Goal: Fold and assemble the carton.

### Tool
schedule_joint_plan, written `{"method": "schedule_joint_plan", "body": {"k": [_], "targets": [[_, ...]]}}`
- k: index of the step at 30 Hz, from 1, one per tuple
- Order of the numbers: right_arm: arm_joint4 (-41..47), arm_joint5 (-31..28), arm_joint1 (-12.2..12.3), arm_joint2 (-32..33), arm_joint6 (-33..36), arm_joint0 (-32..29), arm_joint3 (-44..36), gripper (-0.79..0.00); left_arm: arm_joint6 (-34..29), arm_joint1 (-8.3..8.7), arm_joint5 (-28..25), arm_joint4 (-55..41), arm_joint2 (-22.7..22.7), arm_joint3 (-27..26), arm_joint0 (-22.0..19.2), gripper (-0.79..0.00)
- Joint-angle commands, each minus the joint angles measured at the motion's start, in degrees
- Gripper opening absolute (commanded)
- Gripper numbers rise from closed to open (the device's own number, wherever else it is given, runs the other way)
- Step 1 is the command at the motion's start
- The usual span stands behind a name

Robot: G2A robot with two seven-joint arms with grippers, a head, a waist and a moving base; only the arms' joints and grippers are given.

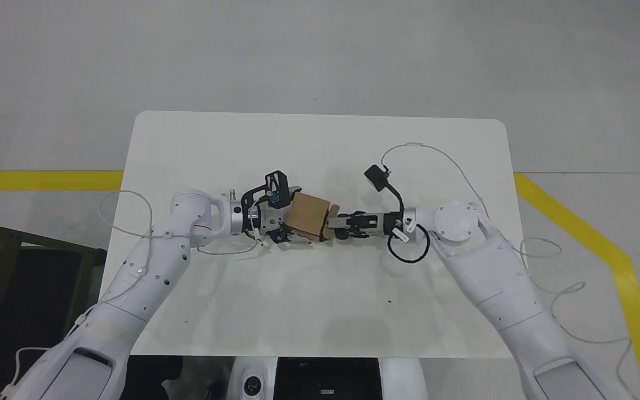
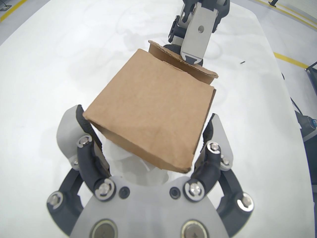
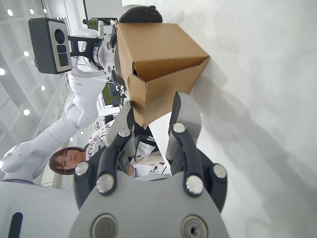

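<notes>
The right gripper (image 3: 156, 115) has its fingers apart, straddling the pointed corner of a flap (image 3: 158, 92) on the brown carton (image 3: 158, 43). One finger (image 3: 184, 110) lies in front of the flap; the other touches its edge. The carton is held above the white table (image 3: 247, 50), open end facing this gripper. At its far end the left gripper (image 3: 112, 50) presses a dark pad (image 3: 140, 15) against it, with a wrist camera (image 3: 49, 48) alongside.

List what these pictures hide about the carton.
Top view: the carton is too small to show its flaps; the left gripper covers one end.
Left wrist view: its top panel hides the inside and underside.
Right wrist view: an open flap blocks most of the interior.
</notes>
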Motion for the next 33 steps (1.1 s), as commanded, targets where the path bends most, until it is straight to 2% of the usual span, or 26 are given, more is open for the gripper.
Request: {"method": "schedule_joint_plan", "body": {"k": [1, 13, 20, 33], "targets": [[-0.24, 0.39, -0.07, -0.26, -0.26, 0.13, -0.06, -0.511, 0.08, -0.01, -0.06, -0.01, -0.04, -0.01, 0.04, 0.000], [-1.12, 1.36, -0.60, -1.87, -0.82, 1.38, 0.34, -0.517, 0.20, -0.03, -0.11, 0.22, -0.32, -0.20, 0.20, 0.000], [0.08, -0.43, -1.08, -2.68, -0.88, 2.14, 0.49, -0.523, 0.33, -0.05, -0.16, 0.39, -0.43, -0.54, 0.33, 0.000], [3.59, -4.20, -1.83, -3.44, -0.36, 2.68, 2.14, -0.489, 0.10, -0.16, -0.29, 0.48, -0.39, -0.39, 0.33, 0.000]]}}
